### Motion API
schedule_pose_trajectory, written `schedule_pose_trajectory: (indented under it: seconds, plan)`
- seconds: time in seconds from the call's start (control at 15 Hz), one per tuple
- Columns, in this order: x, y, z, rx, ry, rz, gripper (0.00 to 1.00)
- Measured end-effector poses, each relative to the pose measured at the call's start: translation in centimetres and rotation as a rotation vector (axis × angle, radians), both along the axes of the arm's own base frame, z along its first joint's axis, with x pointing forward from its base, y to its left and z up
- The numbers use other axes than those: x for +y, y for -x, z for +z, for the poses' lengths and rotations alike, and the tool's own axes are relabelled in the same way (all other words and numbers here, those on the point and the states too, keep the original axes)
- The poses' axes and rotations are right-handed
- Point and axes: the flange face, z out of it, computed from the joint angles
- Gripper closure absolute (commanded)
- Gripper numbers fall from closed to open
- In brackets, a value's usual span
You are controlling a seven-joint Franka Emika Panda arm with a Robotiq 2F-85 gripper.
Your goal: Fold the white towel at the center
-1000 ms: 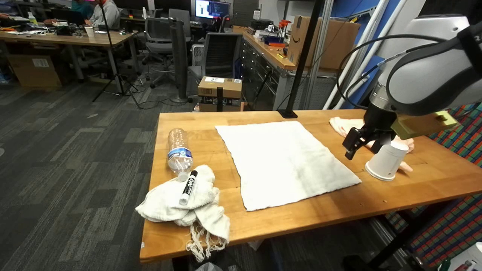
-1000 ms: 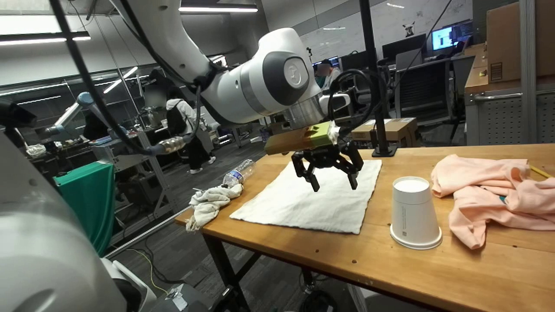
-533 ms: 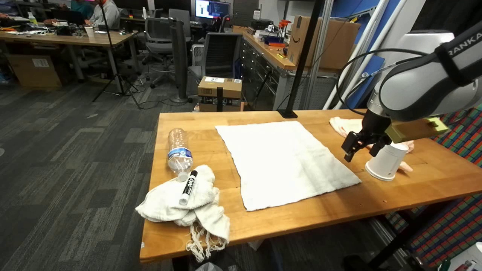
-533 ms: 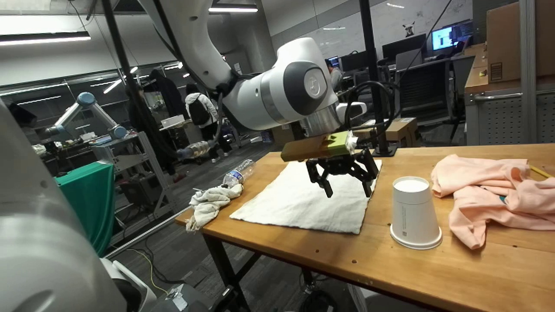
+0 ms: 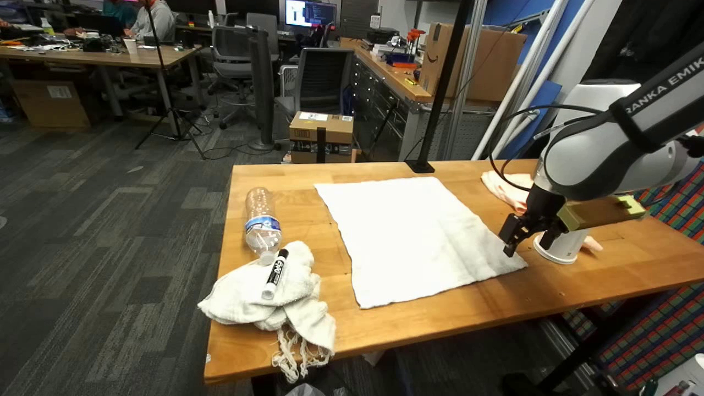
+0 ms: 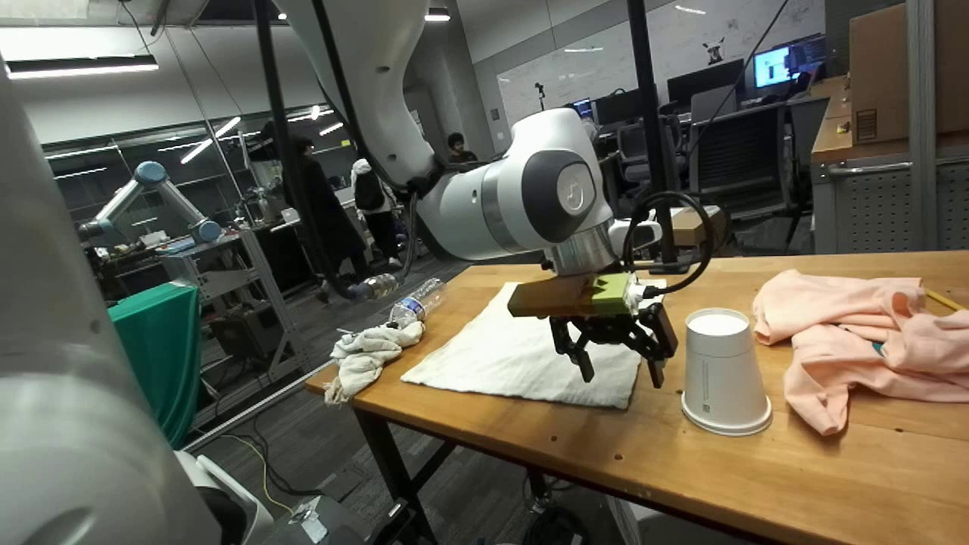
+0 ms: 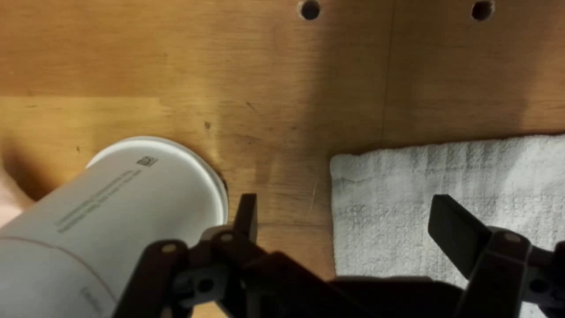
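The white towel (image 5: 412,242) lies flat and spread out on the wooden table, visible in both exterior views. One corner of this towel (image 7: 388,212) fills the right side of the wrist view. My gripper (image 6: 622,380) hangs low, pointing down, near that corner on the side facing the cup. Its jaws stand wide apart with nothing held between them. In the wrist view, one finger (image 7: 457,234) is over the towel and the opposite one over bare wood close to the cup. Whether the tips touch anything cannot be told.
An upside-down white paper cup (image 6: 723,371) stands right beside the gripper. Behind it lies a crumpled pinkish cloth (image 6: 840,325). Across the towel are a plastic bottle (image 5: 263,225) and a rag bundle (image 5: 247,291) with a marker (image 5: 276,275). A black pole (image 6: 647,113) rises at the table's edge.
The arm has come down and shifted toward the cup and the towel's corner. Its jaws have stayed wide apart. Towel and cup have not moved.
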Motion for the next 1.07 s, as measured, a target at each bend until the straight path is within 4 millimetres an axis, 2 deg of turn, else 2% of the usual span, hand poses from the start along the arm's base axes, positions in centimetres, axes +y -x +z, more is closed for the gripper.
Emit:
schedule_pose_trajectory:
  seconds: [0.67, 0.73, 0.8, 1.07]
  plan:
    - [-0.2, 0.0, -2.4, 0.089, 0.006, -0.002, 0.0]
    - [-0.1, -0.1, -2.5, 0.098, 0.008, 0.0, 0.25]
    - [-0.1, -0.3, -2.5, 0.106, 0.011, 0.002, 0.25]
    - [0.1, -0.7, -2.4, 0.129, 0.017, 0.006, 0.58]
